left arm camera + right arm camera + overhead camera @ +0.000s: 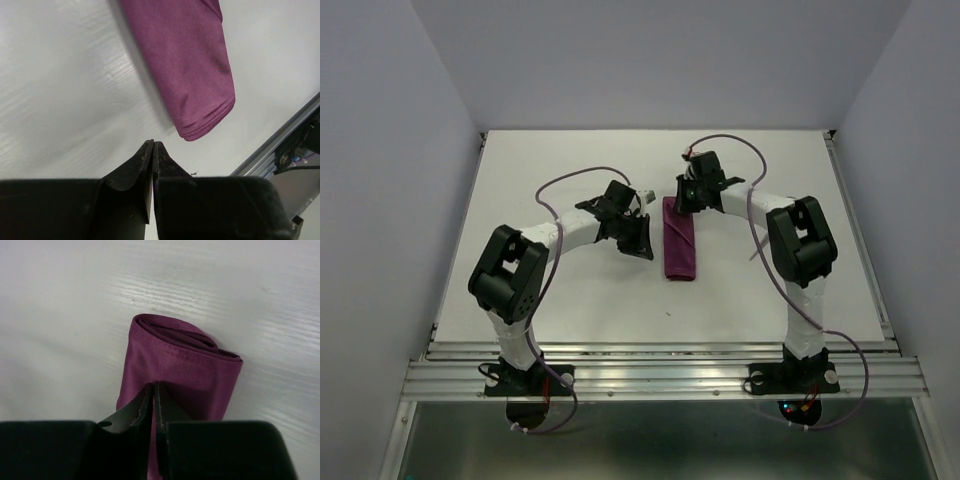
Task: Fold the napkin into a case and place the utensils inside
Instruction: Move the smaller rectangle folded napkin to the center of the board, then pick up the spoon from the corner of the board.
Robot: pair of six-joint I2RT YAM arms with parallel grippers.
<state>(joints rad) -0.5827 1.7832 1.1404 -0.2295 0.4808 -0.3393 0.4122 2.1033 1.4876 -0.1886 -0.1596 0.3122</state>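
The plum napkin (679,240) lies folded into a narrow flat case in the middle of the table, its long side running away from the arms. Its near end (195,65) shows stacked layers; its far end (200,365) shows a rolled fold. My right gripper (678,205) sits on the far end, and its jaws (154,385) are shut with no cloth between them. My left gripper (646,252) hovers just left of the case with its jaws (152,143) shut on nothing, a little short of the near end. A thin grey utensil shows by my right arm in the top view.
The white table (570,290) ends in a metal rail (660,365) at the near edge, also in the left wrist view as a metal rail (280,145). Purple cables (570,180) loop above both arms. Grey walls close in the left, right and back sides.
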